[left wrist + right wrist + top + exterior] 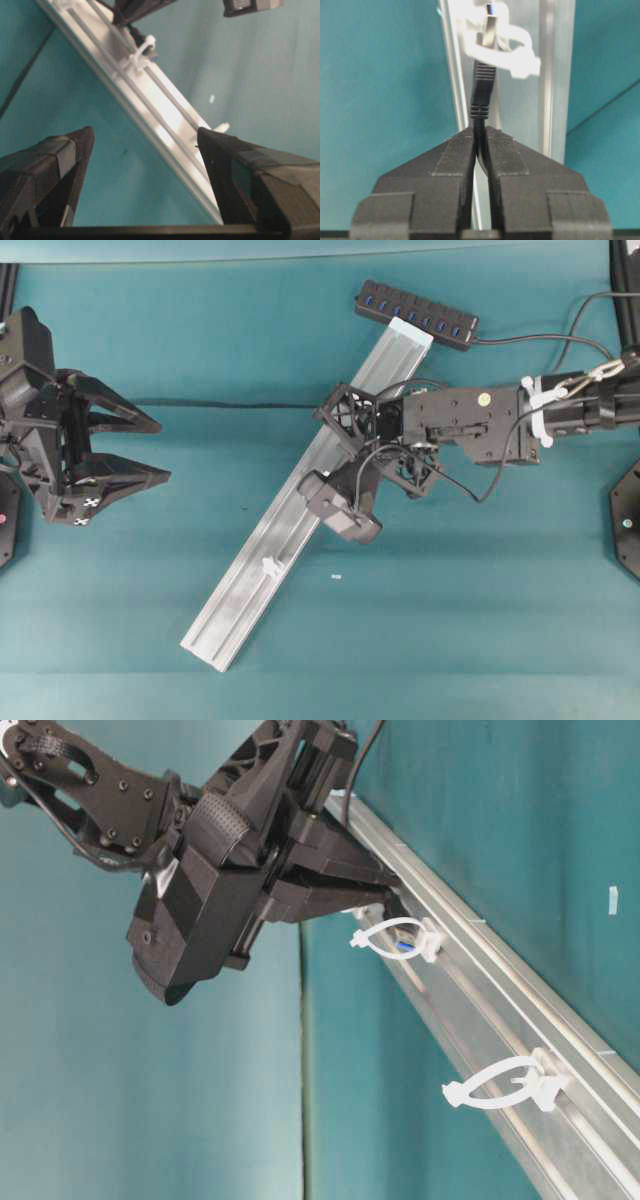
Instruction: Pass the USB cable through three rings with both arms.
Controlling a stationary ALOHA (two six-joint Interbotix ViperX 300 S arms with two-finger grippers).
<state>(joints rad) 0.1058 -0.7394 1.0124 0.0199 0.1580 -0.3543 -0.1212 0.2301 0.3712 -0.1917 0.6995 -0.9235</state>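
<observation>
While the right hand (pixel 480 137) pinches the USB cable (pixel 483 95), the left hand (pixel 135 448) gapes.

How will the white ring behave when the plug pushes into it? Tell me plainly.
The ring looks thin and translucent, so it will probably flex rather than resist. Clipped to the aluminium rail, it likely won't slide. The USB plug, held just behind its head by the right end effector, should stay fairly straight.

a teal cloth-covered table (pixel 460 640) fills every view, evenly lit, with faint creases

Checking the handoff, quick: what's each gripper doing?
Left gripper: open, empty.
Right gripper: shut on the USB cable.
</observation>
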